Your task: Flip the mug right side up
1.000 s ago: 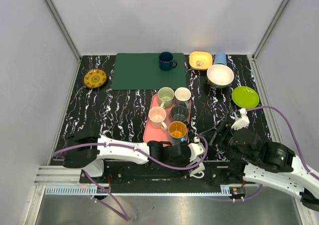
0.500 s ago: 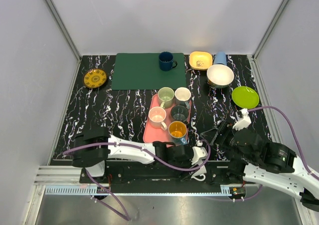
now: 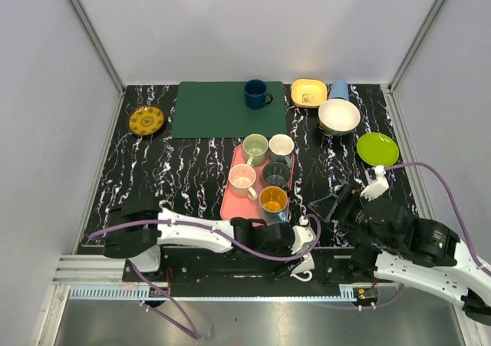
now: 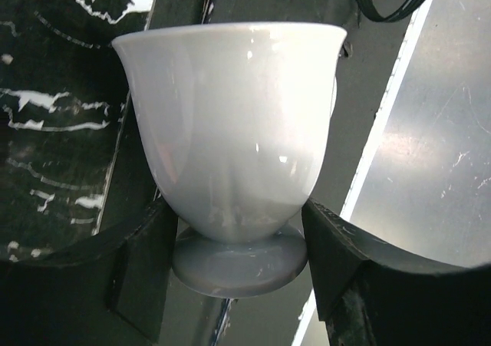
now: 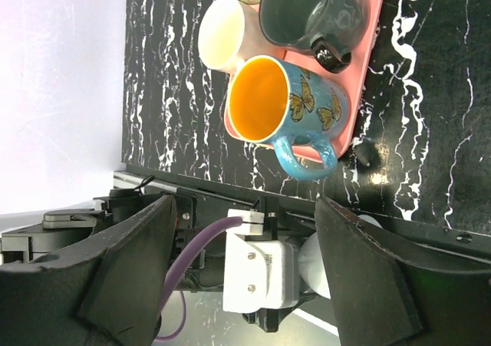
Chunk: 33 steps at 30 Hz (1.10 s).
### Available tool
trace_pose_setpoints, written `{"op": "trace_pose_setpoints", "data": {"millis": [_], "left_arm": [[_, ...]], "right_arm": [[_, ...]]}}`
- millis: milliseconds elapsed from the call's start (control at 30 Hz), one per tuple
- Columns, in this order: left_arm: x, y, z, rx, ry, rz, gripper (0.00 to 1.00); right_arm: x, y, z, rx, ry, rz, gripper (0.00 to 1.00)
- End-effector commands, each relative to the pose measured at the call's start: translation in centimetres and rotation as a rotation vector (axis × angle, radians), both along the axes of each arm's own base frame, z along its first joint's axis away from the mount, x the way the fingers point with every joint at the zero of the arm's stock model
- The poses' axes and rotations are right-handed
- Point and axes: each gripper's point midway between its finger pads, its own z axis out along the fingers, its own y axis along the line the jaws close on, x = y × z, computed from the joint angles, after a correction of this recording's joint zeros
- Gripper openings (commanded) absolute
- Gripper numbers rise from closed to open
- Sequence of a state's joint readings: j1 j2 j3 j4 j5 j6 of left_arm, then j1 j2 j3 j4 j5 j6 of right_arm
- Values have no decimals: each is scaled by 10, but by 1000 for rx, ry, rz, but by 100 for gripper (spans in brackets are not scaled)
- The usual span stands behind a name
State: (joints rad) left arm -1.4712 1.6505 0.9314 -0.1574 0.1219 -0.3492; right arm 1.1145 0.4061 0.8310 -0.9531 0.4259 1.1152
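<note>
Left wrist view: left gripper (image 4: 238, 227) clamps a glossy white footed mug (image 4: 238, 123) at its narrow waist, flared rim pointing away from it; right gripper (image 5: 245, 206) spread wide, empty

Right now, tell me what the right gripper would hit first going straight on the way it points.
Likely the blue butterfly mug on the pink tray: it sits straight ahead between the open jaws of the right gripper. Depth is unclear, so that's a guess.

White shells and black joint housings are seen on the left arm (image 3: 192, 233) and right arm (image 3: 418, 273). Purple cables (image 3: 430, 179) are looped along both. Fingers (image 4: 138, 269) are moulded matte black. A white block (image 5: 257, 273) is fixed with two screws.
</note>
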Motion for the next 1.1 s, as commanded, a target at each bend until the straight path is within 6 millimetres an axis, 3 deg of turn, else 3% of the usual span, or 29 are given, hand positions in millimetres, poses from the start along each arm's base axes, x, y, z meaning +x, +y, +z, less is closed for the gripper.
{"op": "trace_pose_setpoints", "data": {"millis": [0,100,233,267,433,567,667,767,867,1067], "left_arm": [[5,-4,58,-131,-48,44,0],[13,4,80,-154,-90,84,0],[35,21,112,-194,-180,181,0],[37,26,127,-231,-192,195,0],[60,48,161,-266,-264,285,0],[79,75,195,-307,-304,386,0],[99,102,218,-315,-338,506,0],[112,127,242,-354,-373,587,0],[116,139,264,-424,-368,610,0],[101,138,301,-568,-322,539,0]], "right_arm": [[4,-2,39,86,-85,-9,79],[7,-8,49,96,-117,-25,79],[8,-4,45,53,-124,-9,79],[8,-1,43,45,-121,1,79],[5,23,40,21,-144,108,78],[6,31,47,-32,-156,154,77],[8,29,35,-162,-121,167,77],[1,48,42,-171,-142,286,76],[-17,72,51,-97,-188,454,76],[-51,115,73,59,-262,739,78]]}}
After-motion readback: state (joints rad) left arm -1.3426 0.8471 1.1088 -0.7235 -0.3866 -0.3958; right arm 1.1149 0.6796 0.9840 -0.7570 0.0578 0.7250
